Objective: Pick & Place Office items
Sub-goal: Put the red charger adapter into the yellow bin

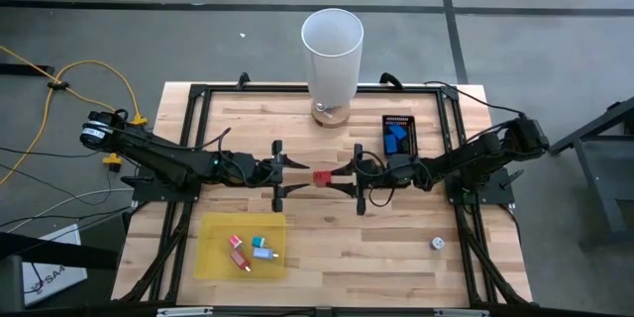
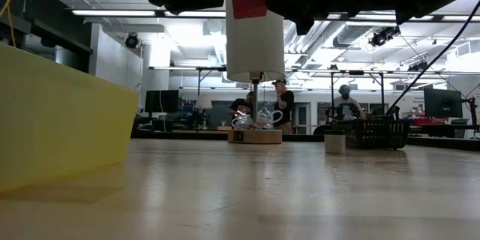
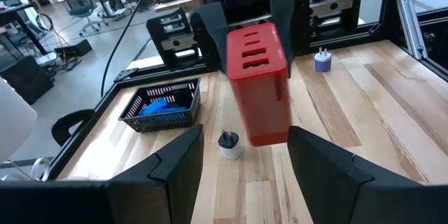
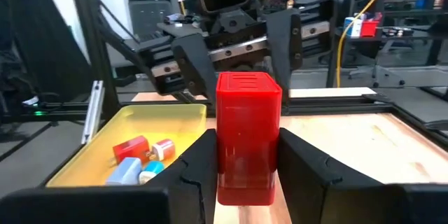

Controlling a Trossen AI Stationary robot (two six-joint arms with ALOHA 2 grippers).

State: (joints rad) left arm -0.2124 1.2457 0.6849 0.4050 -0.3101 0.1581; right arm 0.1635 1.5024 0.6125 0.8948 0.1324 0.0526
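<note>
Above mid-worktop the right hand grips a red block facing the released left hand; four items lie in the yellow tray, others in the black basket, one stray.

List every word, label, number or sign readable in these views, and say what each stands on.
"SA4": partly legible on the white sheet lying on the floor beside the table, seen in the high view; the rest is cut off.
Dark mark on the wooden base under the tall white cylinder: too small to read.
Red block, yellow tray: no text visible.
</note>
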